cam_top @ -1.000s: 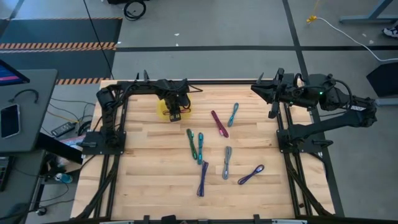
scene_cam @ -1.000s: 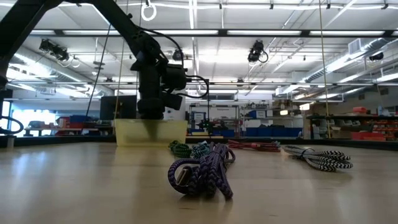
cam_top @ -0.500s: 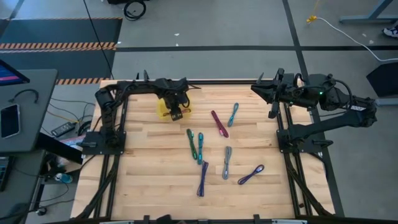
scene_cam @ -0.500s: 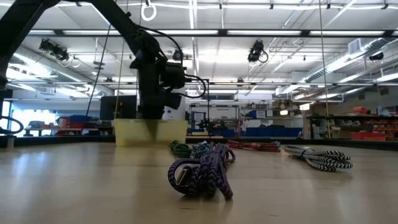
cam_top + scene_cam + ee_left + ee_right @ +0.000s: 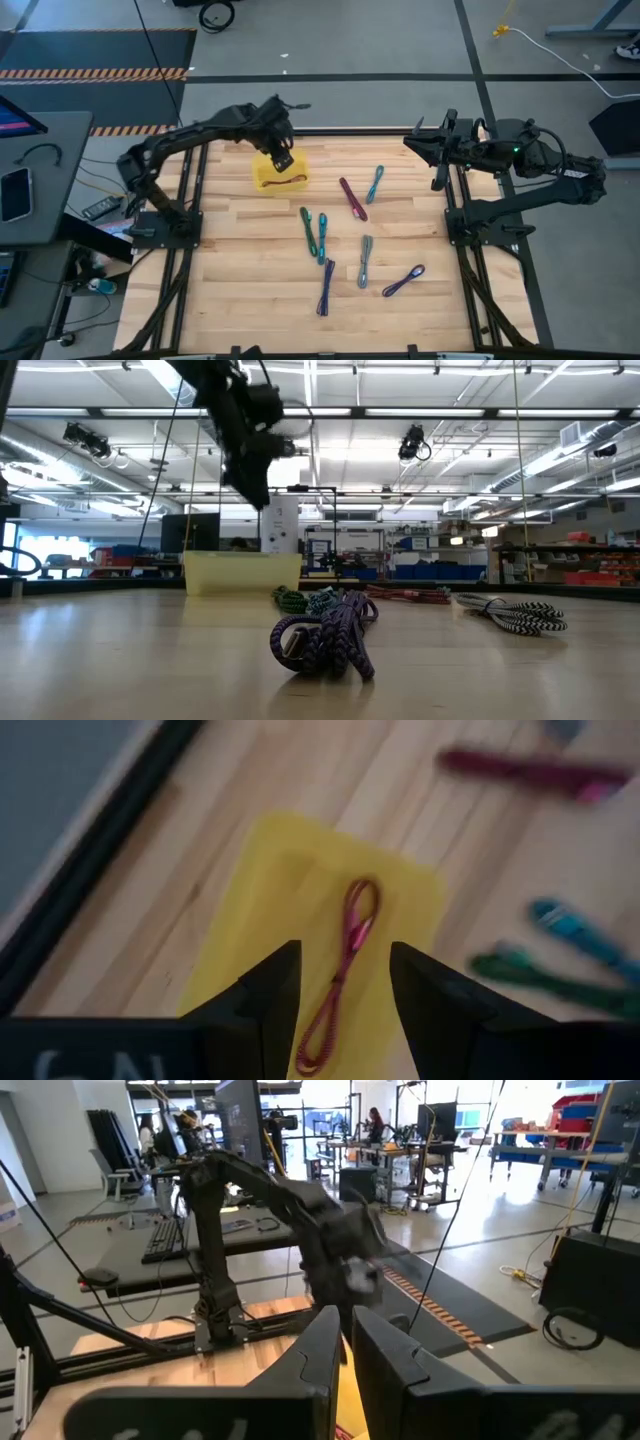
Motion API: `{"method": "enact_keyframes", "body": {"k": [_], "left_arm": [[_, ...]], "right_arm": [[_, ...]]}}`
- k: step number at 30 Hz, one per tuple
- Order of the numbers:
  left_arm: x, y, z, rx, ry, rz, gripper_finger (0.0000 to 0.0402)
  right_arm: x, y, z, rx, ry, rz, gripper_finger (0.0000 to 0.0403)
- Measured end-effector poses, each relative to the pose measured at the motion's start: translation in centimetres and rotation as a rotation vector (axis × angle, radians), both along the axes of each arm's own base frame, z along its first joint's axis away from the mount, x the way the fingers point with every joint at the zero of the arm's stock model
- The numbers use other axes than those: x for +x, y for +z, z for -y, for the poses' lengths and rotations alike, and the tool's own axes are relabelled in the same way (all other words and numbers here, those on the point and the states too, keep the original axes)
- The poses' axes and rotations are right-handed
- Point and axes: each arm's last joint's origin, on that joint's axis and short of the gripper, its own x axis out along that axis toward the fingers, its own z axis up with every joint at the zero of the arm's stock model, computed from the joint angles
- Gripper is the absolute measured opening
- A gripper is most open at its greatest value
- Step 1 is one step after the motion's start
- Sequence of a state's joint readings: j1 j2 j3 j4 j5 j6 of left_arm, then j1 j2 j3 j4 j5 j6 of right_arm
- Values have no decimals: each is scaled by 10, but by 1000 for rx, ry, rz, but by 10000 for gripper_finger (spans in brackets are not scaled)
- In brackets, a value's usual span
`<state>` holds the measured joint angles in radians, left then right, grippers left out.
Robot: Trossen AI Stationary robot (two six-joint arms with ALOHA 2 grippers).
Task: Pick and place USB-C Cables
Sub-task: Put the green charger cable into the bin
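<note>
Beyond wooden table (image 5: 250, 270), bright workshop.

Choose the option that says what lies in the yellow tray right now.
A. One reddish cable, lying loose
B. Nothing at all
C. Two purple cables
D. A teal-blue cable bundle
A: the left wrist view shows a single reddish cable lying loose in the yellow tray, with the open left claw above it and not touching it.
</note>
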<state>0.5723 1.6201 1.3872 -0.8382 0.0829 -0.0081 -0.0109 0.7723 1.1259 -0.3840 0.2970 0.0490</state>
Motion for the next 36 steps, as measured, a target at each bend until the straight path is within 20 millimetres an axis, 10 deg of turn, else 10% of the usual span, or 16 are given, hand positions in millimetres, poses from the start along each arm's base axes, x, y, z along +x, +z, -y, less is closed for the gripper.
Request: {"method": "enact_keyframes", "body": {"k": [12, 24, 36], "left_arm": [[-13, 69, 77, 73, 50, 236, 162], [10, 64, 163, 121, -344, 214, 162], [11, 63, 196, 248, -347, 191, 162]], "right_arm": [[0, -1, 0, -7, 0, -15, 39], [0, -1, 0, -7, 3, -18, 39], [-2, -17, 0, 134, -13, -139, 39]]}}
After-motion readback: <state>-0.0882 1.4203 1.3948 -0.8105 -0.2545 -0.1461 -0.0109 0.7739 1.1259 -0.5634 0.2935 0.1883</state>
